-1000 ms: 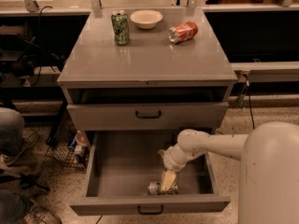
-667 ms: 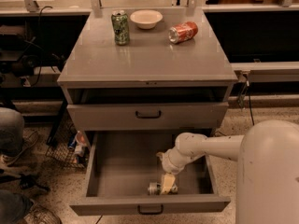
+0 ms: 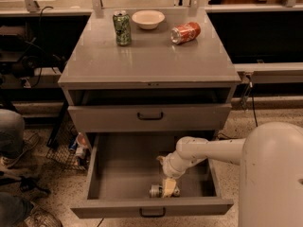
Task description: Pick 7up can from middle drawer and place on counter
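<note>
The middle drawer (image 3: 124, 170) is pulled wide open at the bottom of the cabinet. The 7up can (image 3: 155, 191), small and pale silver, lies on its side on the drawer floor near the front wall. My gripper (image 3: 168, 188) reaches down into the drawer from the right and sits right at the can's middle, overlapping it. My white arm (image 3: 213, 150) crosses the drawer's right side. The grey counter (image 3: 151, 60) is the cabinet's top.
On the counter stand a dark green can (image 3: 122, 27), a white bowl (image 3: 148, 19) and an orange-red can (image 3: 185, 32) lying on its side. The shallower drawer (image 3: 150, 117) above is closed. A wire basket (image 3: 71, 148) and a person's legs (image 3: 9, 136) are at the left.
My arm has shifted slightly left and lower in the drawer; the gripper stays at the can. The can has not visibly moved.
</note>
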Robot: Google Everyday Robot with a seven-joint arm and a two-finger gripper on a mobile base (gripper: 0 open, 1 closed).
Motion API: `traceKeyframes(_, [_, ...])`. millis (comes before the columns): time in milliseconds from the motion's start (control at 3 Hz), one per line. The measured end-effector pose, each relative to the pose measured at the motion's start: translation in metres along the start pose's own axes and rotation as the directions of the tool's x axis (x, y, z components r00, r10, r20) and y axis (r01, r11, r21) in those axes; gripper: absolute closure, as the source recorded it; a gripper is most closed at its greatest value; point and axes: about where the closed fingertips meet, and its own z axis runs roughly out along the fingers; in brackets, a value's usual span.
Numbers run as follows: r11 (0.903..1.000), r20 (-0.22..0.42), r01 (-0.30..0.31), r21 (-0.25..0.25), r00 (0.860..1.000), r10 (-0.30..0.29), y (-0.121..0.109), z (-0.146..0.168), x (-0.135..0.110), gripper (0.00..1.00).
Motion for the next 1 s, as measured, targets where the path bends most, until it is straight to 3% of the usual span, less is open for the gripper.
traceKeyframes(1000, [0.9995,0.020,0.030,0.001,0.999,-0.030,-0.0013,-0.0038,-0.0085,0.70])
